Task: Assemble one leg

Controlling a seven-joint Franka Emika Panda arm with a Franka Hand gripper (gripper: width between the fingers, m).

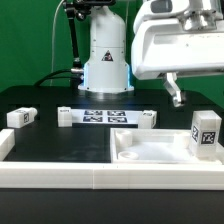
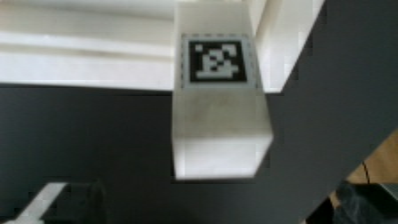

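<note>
Lower right of the exterior view, nearest you: large flat white rimmed panel; at its right end the leg, a small white plastic block w/ black-and-white tag, stands upright; the wrist view shows it close up. Gripper hangs above, toward the exterior view's right, apart from it; it's wide open. Farther back, centre: marker board.

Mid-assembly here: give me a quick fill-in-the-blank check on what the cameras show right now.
1. On the exterior view's right, the small white rectangular plastic leg stands ___.
2. The tabletop is coloured ___.
3. The jaws of the gripper hold ___.
Missing words: upright; black; nothing.
</note>
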